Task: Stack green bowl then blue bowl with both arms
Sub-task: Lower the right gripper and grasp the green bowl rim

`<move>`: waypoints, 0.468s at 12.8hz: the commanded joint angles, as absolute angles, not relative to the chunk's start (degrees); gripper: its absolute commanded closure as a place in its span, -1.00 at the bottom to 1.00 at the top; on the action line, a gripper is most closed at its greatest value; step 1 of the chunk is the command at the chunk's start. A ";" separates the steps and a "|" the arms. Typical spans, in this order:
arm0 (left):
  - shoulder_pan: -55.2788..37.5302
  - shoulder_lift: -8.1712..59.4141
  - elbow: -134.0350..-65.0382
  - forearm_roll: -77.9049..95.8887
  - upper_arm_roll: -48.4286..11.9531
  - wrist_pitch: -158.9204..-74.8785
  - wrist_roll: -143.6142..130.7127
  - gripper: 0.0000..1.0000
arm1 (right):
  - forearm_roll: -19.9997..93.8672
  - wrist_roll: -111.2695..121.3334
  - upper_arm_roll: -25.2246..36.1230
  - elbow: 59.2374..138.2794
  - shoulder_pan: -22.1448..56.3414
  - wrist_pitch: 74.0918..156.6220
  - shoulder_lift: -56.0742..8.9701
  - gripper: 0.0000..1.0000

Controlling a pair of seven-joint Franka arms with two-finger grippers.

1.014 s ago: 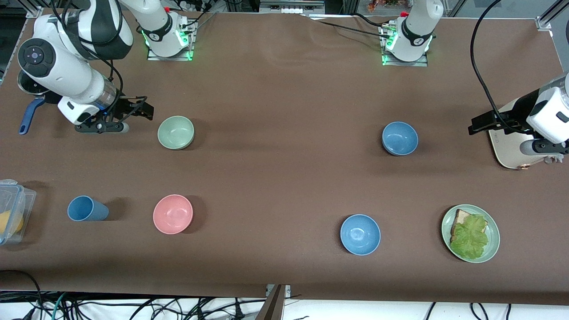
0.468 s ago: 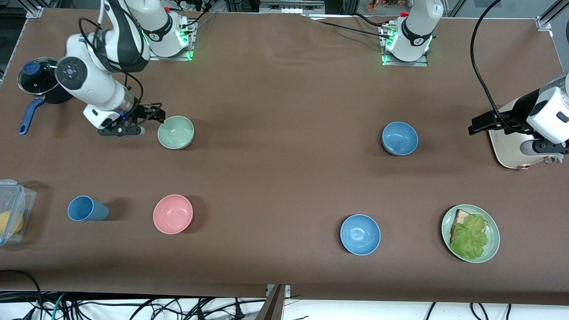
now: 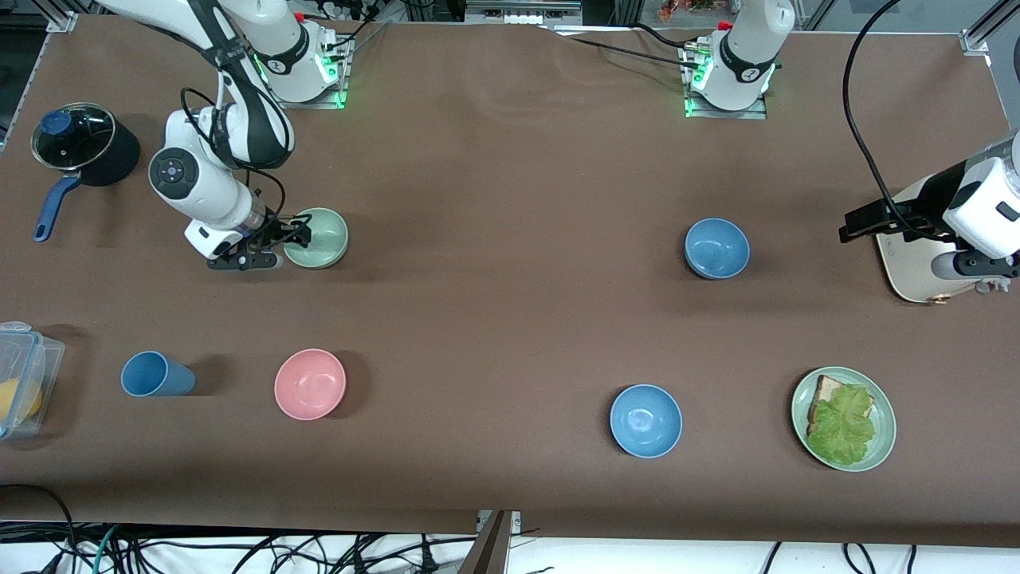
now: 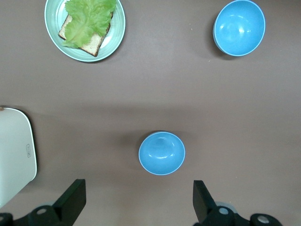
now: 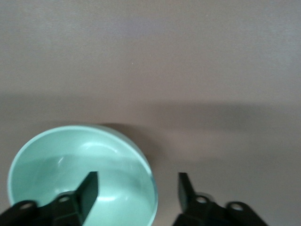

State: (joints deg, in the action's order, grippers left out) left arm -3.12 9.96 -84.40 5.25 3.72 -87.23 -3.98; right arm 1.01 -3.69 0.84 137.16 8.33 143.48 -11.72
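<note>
Since a second ago I've brought the right gripper (image 3: 296, 231) in from beside the pot (image 3: 80, 147) to the rim of the green bowl (image 3: 317, 237), while the left arm has not shifted. In the right wrist view the gripper (image 5: 138, 188) is spread wide, one finger (image 5: 87, 188) over the bowl's (image 5: 84, 174) inside and the other outside its wall, the rim between them and not yet pinched. The green bowl sits on the table (image 3: 510, 319) toward the right arm's end, farther from the front camera than the pink bowl (image 3: 310, 383). The left gripper (image 3: 865, 223) waits over a white board (image 3: 916, 263) at its own end, also wide open (image 4: 136, 200), with the blue bowl (image 3: 716, 248) (image 4: 162, 153) nearby on the cloth, farther from the front camera than the brighter blue bowl (image 3: 645, 420).
</note>
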 commanded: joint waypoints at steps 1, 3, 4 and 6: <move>-3.08 10.90 -82.53 4.57 3.87 -86.48 -2.72 -1.00 | 0.97 -2.81 0.70 137.81 7.91 145.20 -12.04 0.70; -3.08 10.90 -82.53 4.57 3.87 -86.48 -2.72 -1.00 | 1.14 -5.52 0.70 137.46 7.91 144.84 -12.04 1.00; -3.08 10.90 -82.53 4.66 3.87 -86.48 -2.72 -1.00 | 1.14 -5.97 0.70 137.20 7.91 144.76 -12.04 1.00; -3.16 10.90 -82.53 4.66 3.78 -86.48 -2.90 -1.00 | 1.23 -5.98 0.44 136.15 7.91 144.41 -11.78 1.00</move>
